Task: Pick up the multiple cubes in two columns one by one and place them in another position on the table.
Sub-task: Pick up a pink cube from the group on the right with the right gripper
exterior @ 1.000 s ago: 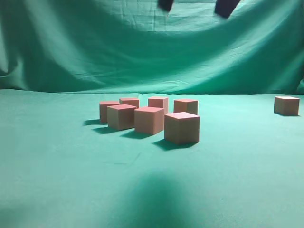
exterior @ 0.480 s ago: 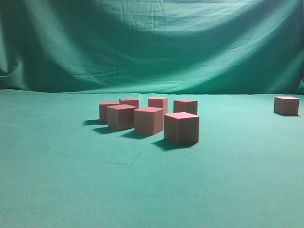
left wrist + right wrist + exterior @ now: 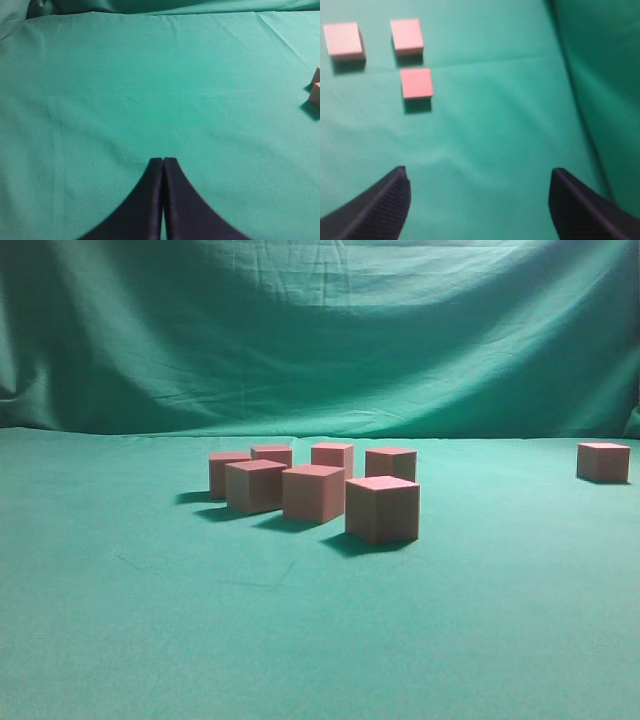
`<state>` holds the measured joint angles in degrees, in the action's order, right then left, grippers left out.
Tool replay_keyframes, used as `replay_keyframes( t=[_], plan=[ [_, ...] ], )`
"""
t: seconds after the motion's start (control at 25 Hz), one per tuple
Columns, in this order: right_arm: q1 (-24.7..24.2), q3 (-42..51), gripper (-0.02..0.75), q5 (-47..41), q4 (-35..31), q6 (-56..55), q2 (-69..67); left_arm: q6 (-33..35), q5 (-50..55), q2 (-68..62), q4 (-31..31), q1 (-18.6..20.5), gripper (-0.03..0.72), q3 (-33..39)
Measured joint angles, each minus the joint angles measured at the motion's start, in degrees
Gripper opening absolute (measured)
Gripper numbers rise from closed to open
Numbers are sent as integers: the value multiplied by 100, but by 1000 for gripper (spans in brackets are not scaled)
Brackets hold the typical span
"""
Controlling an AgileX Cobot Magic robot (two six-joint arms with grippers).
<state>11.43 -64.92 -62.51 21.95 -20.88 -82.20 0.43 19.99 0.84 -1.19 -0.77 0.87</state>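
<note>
Green cloth covers the bench (image 3: 120, 640) and hangs as a backdrop (image 3: 320, 340) behind the cubes (image 3: 315, 490), seven clustered in two rows, with a lone cube (image 3: 604, 462) well apart to their right. The dark fingers seen above the cluster a second ago have left the exterior view. Right hand (image 3: 479, 200) is spread and empty, likely ready for another pick; left hand (image 3: 163, 165) is pressed together, left of the cluster.

Seven cubes (image 3: 314, 492) stood clustered in two columns mid-table (image 3: 150, 640); one lone cube (image 3: 603, 462) sat well apart at the far right.
</note>
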Motion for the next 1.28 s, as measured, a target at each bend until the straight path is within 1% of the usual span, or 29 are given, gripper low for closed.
replay_keyframes(
  t=[0.24, 0.32, 0.4, 0.48, 0.6, 0.68, 0.72, 0.88, 1.16, 1.28],
  plan=[
    [-69, 0, 573, 444, -174, 284, -1071, 0, 0, 0, 0, 0, 0, 0],
    [-172, 0, 573, 592, -221, 323, -1324, 0, 0, 0, 0, 0, 0, 0],
    [-392, 0, 573, 726, -373, 360, -1564, 0, 0, 0, 0, 0, 0, 0],
    [-661, 0, 573, 884, -660, 486, -1740, 0, 0, 0, 0, 0, 0, 0],
    [-1058, 0, 573, 1169, -1531, 1127, -1874, 0, 0, 0, 0, 0, 0, 0],
    [-1195, 0, 573, 1388, -1952, 1553, -1895, 0, 0, 0, 0, 0, 0, 0],
    [-1208, 0, 573, 1510, -2057, 1682, -1895, 0, 0, 0, 0, 0, 0, 0],
    [-1208, 0, 573, 1884, -2195, 1861, -1942, 0, 0, 0, 0, 0, 0, 0],
    [-1208, 0, 573, 2481, -2195, 1988, -2251, 0, 0, 0, 0, 0, 0, 0],
    [-1208, 0, 573, 2582, -2195, 1992, -2336, 0, 0, 0, 0, 0, 0, 0]
  ],
)
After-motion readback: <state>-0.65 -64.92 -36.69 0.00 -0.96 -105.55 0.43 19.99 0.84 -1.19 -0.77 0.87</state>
